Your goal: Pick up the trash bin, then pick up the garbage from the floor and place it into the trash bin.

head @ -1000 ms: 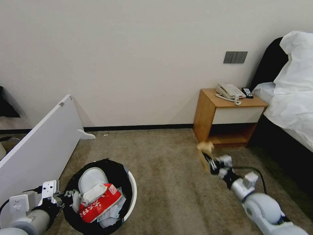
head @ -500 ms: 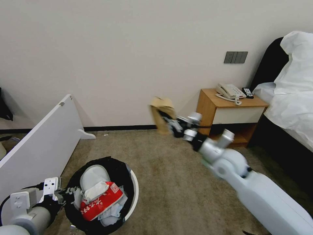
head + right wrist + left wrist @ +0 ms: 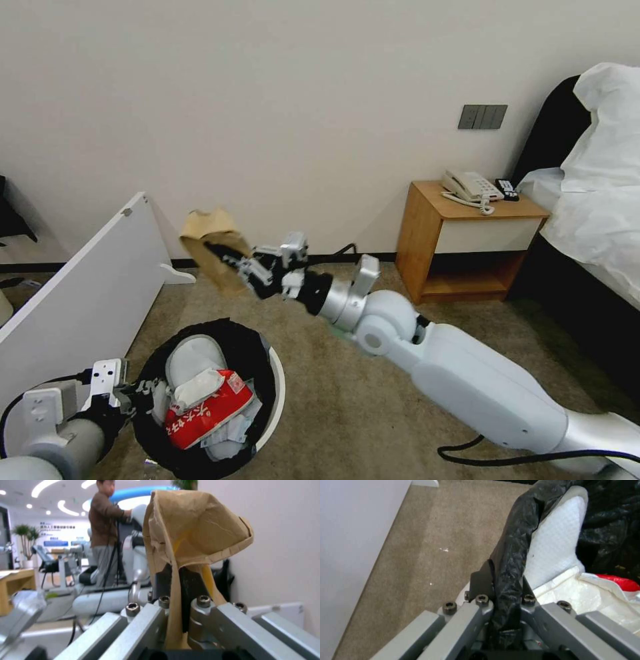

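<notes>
The trash bin [image 3: 272, 393], white with a black bag over its rim, hangs at lower left, and my left gripper [image 3: 137, 392] is shut on its rim [image 3: 511, 562]. Inside lie a white slipper [image 3: 190, 360], a red snack packet [image 3: 207, 415] and white tissues. My right gripper [image 3: 230, 261] is shut on a crumpled brown paper bag [image 3: 212, 241], held in the air above and behind the bin. In the right wrist view the paper bag [image 3: 190, 530] stands between the closed fingers [image 3: 200, 605]. The carpet floor [image 3: 360, 400] lies below.
A white board [image 3: 80, 293] leans at the left beside the bin. A wooden nightstand [image 3: 467, 240] with a phone stands at the wall, and a bed [image 3: 593, 200] is on the right. Open carpet lies between bin and nightstand.
My right arm has swung the paper bag up from the floor by the nightstand and leftward, to above the bin. The left gripper and bin have barely moved.
</notes>
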Controlling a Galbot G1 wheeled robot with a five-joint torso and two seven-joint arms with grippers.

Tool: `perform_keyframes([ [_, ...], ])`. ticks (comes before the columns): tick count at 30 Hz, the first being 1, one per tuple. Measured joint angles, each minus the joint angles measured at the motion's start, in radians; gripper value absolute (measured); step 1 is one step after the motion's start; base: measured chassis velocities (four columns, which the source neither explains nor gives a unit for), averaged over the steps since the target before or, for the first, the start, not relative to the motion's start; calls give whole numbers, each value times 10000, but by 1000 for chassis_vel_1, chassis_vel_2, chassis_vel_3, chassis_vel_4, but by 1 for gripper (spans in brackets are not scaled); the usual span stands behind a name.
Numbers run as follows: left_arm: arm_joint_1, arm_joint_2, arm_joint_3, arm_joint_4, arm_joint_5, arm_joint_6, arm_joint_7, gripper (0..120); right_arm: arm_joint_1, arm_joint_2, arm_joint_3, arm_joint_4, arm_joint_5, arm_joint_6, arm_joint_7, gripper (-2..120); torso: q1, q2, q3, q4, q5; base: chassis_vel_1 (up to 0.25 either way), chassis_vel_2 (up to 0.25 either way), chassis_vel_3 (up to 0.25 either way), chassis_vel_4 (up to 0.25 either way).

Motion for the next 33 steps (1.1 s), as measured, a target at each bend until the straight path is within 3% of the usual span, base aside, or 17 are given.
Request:
perform_keyframes([
  [10,11,223,-16,30,-222,0,-122,1,-374,-329,-1159,-83,-267,-19,114,0,0,0,0,-2,0,0,0,0,0],
  [16,99,629,2,-42,-1274,0,-732,1,-755,-566,-1674,-7,-372,-2,32,0,0,0,-1,0,1,0,0,0,0],
  [24,4,1104,-12,-41,-1899,0,-1084,1,-1218,-667,-1729,-52,-547,58,-78,0,0,0,-1,-2,1,0,0,0,0],
  [33,8,1028,50,-81,-2063,0,-1189,1,-1419,-515,-1997,-225,-770,122,-79,0,0,0,-1,0,0,0,0,0,0],
])
